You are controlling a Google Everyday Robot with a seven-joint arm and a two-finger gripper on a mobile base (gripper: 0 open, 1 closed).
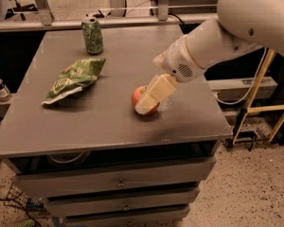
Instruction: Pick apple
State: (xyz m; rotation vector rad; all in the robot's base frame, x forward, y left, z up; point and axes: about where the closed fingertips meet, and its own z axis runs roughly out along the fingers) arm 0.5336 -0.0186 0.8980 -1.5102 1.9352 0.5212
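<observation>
The apple [137, 96] is round and red-orange and sits on the grey table [109, 122], right of centre and toward the front. My gripper [150, 100] reaches in from the upper right on a white arm [217, 37]. Its cream-coloured end lies over the apple's right side and hides about half of it. Whether it touches the apple I cannot tell.
A green can [92, 35] stands at the table's back left. A crumpled green chip bag [73, 80] lies left of the apple. Drawers sit below the tabletop. A yellow-legged stand [258, 86] is to the right of the table.
</observation>
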